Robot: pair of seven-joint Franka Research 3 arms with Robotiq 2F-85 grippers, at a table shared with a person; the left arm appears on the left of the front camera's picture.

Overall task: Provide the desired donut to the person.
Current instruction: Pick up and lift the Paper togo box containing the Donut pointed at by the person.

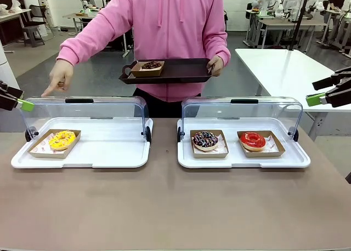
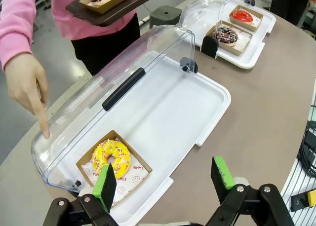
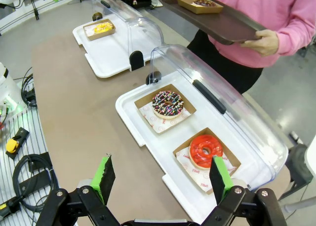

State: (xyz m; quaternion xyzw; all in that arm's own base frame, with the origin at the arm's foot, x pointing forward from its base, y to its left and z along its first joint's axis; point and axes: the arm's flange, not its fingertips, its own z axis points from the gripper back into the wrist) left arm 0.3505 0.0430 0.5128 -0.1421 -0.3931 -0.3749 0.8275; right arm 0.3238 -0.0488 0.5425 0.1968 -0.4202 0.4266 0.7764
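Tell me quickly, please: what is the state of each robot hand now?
Robot's left hand: open, holding nothing.
Robot's right hand: open, holding nothing.

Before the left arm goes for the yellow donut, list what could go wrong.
1. The person's hand points down at the clear lid just behind the yellow donut; the left pincer could strike that finger.
2. The donut sits close to the lid's edge, so a high approach may knock the lid.
3. Its cardboard tray looks loose and could slide.
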